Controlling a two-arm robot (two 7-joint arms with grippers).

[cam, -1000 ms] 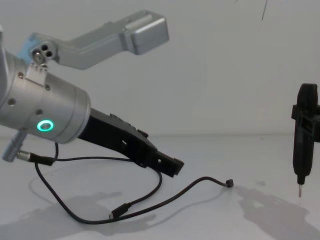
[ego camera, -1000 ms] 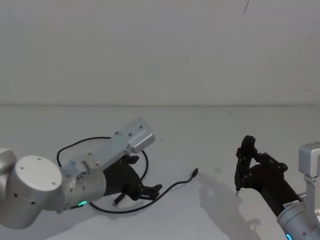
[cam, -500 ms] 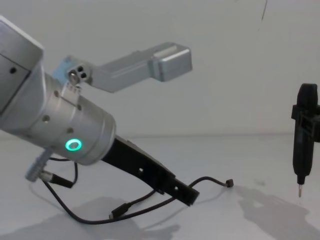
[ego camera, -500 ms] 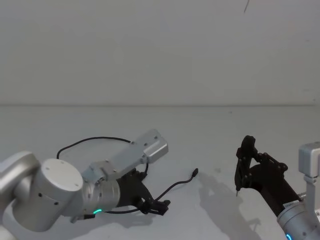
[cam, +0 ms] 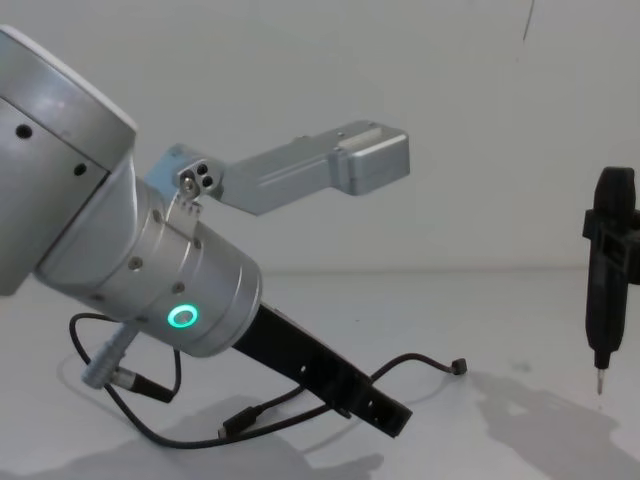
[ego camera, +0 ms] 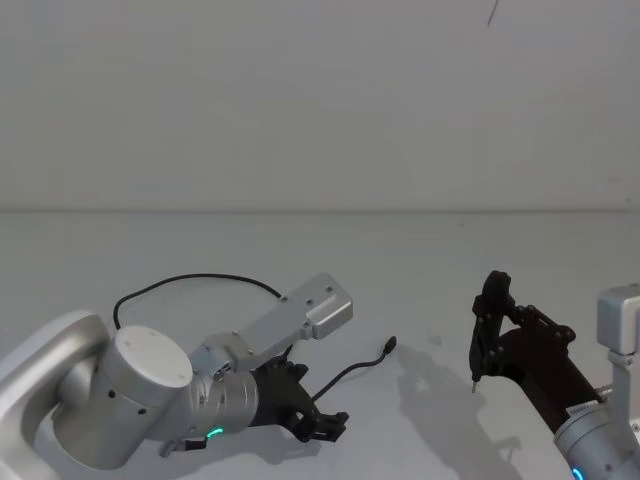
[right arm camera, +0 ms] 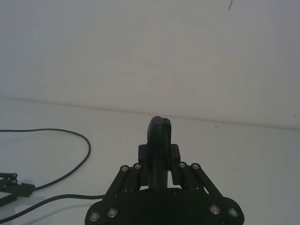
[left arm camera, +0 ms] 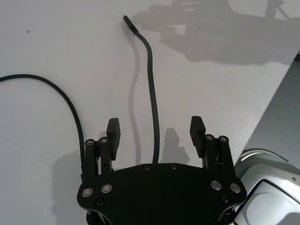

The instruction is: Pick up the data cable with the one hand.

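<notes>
The left gripper's (left arm camera: 155,127) fingers (left arm camera: 113,131) are spread wide, holding nothing. In the left wrist view the cable (left arm camera: 151,70) runs straight down the gap between them, roughly centred and clear of both fingers. From there it runs out across the counter (ego camera: 420,260) to its free plug (left arm camera: 126,19). A second stretch of the cable curves past the outside of one finger.

In the head view the left gripper (ego camera: 318,425) sits at about 7 o'clock on the counter, tipped steeply down. The free plug (ego camera: 390,345) lies at about 1 o'clock from the gripper, and the cable's loop (ego camera: 200,279) arcs away at about 10 o'clock. In the chest view the fingertips are low over the counter, right where the cable (cam: 420,360) passes. Whether they touch the surface cannot be told. Behind them rises the silver wrist (cam: 150,270) with its green ring (cam: 181,318).

The right gripper (ego camera: 490,325) is at about 4 o'clock in the head view, well apart from the cable. Its fingers are closed on a black pen tool (right arm camera: 159,129), held upright with its thin tip (cam: 599,382) pointing down, above the counter.
</notes>
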